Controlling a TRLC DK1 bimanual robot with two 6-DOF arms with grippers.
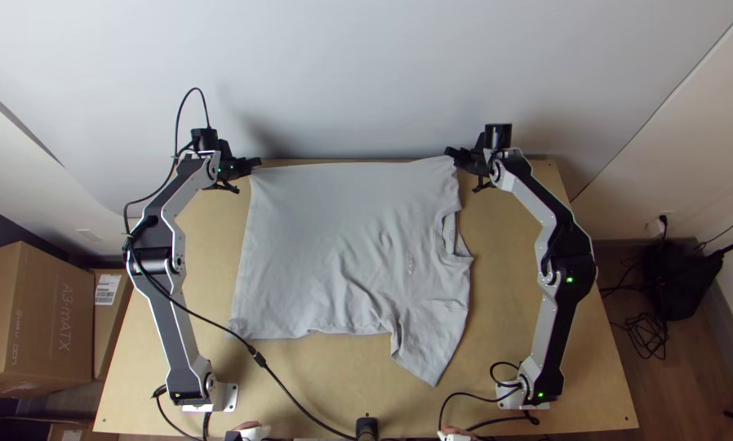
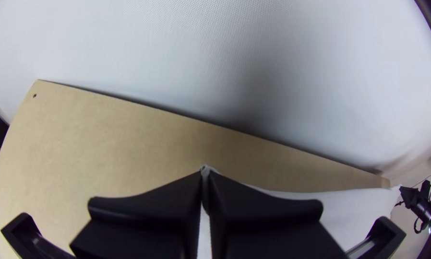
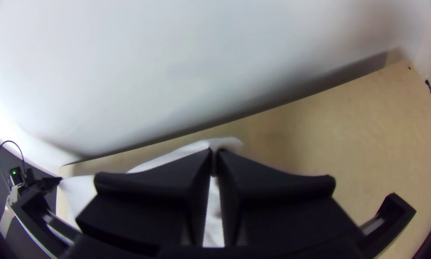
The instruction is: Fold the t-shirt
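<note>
"Two arm bases stand by the near edge of the table (image 1: 513,347), and a black cable (image 1: 289,396) runs between them. What lies past those?"

"One sleeve (image 1: 428,355), pointing our way. Then the rest of the T-shirt (image 1: 326,237), spread over the middle, lightly wrinkled, its collar (image 1: 450,245) toward the right arm."

"And its far edge?"

"Pulled nearly straight, close to the table's back edge. The left gripper (image 1: 257,162) is closed on the hem-side corner, the right gripper (image 1: 450,153) on the collar-side one."

"Both nipped tight?"

"Yes, cloth pinched in each. Behind it all rises a white wall (image 1: 366,73)."
</note>
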